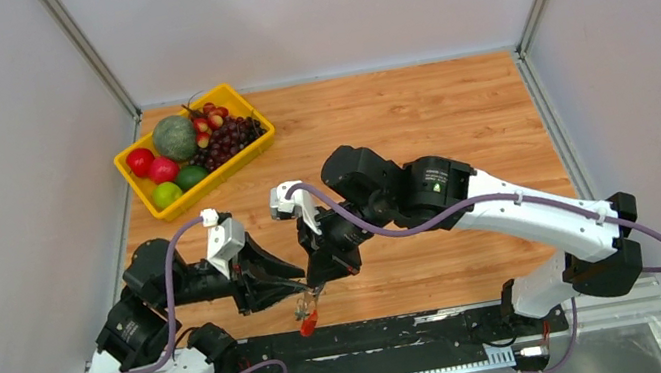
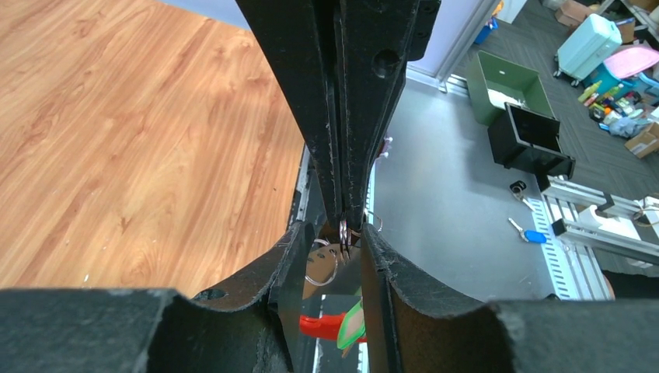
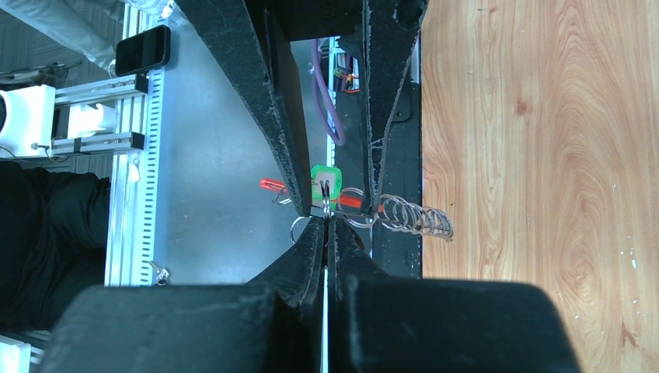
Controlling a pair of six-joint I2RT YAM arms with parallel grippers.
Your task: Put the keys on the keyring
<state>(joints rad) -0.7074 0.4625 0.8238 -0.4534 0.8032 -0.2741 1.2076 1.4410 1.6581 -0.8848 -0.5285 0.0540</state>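
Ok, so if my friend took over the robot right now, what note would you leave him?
Right gripper: jaws shut on a ring of the keyring, held in the air.
Left gripper: jaws partly apart around the bunch; grip unclear.
Red tag dangles below.
Done: both grippers meet at the keyring.
Left to do: the keys I can spot lie away from the held ring, so threading one on isn't confirmed.

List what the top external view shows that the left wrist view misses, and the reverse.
Only the top view: the yellow basket of fruit. Only the left wrist view: a green bin and a black box beyond the table. Both: the keyring with its red tag, pinched by the right gripper, and the wooden table.
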